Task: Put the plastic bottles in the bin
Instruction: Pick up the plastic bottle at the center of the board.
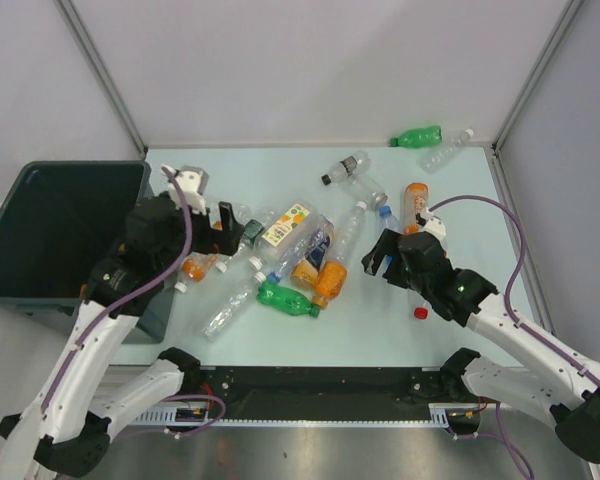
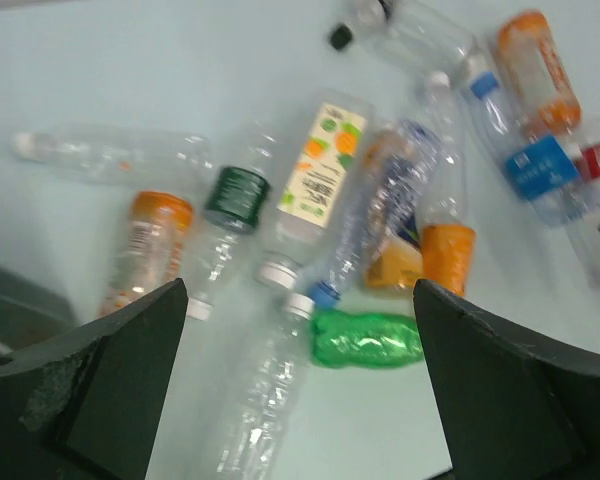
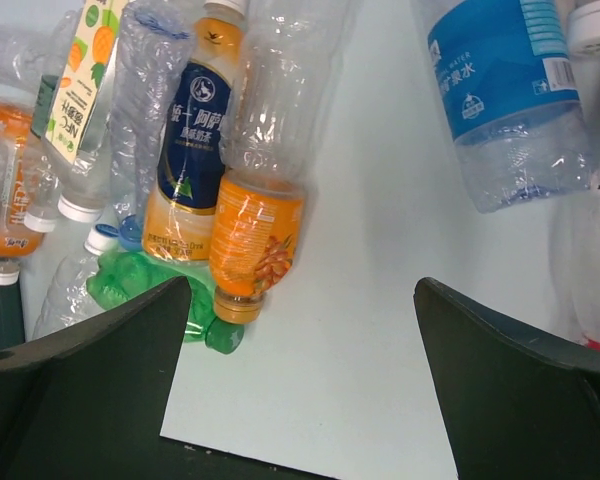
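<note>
Plastic bottles (image 1: 300, 255) heaped mid worktop (image 1: 380, 330), two more far right; bin (image 1: 40, 230) at left edge. Left wrist: left tool (image 2: 300, 290) wide, empty, above the heap. Right wrist: right tool (image 3: 302, 285) wide, empty; orange bottle (image 3: 255, 235) just left of gap.

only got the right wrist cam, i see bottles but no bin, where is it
Observer: The bin sits far left in the top view, across the bottle pile from the right claw.
Operator: any bottles away from the pile
Observer: Yes, a green bottle lies far back on the right, with a clear bottle next to it.
Operator: what about the other arm
Observer: The left claw is open above the pile's left side and holds nothing.
</note>
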You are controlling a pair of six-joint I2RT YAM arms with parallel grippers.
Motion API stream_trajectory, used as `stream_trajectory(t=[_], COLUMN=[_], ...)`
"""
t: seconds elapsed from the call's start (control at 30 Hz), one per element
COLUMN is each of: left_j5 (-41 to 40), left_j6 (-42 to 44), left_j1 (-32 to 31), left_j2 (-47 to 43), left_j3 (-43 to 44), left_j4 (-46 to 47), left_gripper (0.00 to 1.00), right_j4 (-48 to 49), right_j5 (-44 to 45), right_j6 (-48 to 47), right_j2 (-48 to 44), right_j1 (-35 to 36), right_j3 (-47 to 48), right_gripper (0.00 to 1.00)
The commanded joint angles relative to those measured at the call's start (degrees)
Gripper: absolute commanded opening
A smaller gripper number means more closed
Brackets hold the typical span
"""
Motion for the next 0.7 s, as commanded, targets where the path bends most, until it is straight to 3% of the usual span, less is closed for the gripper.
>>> stream_trajectory(t=[0.0, 0.13, 0.5, 0.67], left_j5=[2.9, -4.3, -7.0, -11.7], left_j6=[-7.1, -21.6, -51.2, -66.3], left_j1=[-5.6, -8.1, -9.8, -14.6], left_j2=[-0.3, 0.3, -2.7, -4.0], left_j3=[-6.0, -10.0, -22.5, -27.5], left_j4=[4.0, 2.7, 4.3, 2.5], left_gripper=[1.00, 1.00, 1.00, 0.99], right_j4=[-1.5, -2.0, -4.9, -5.0], right_j5=[2.0, 1.6, 2.4, 2.1], right_j6=[1.3, 1.3, 1.3, 1.9], right_j2=[-0.6, -0.6, -2.1, -3.5], right_j1=[-0.9, -1.4, -2.2, -2.8], right_j3=[2.3, 2.3, 1.9, 0.4], right_gripper=[1.00, 1.00, 1.00, 1.00])
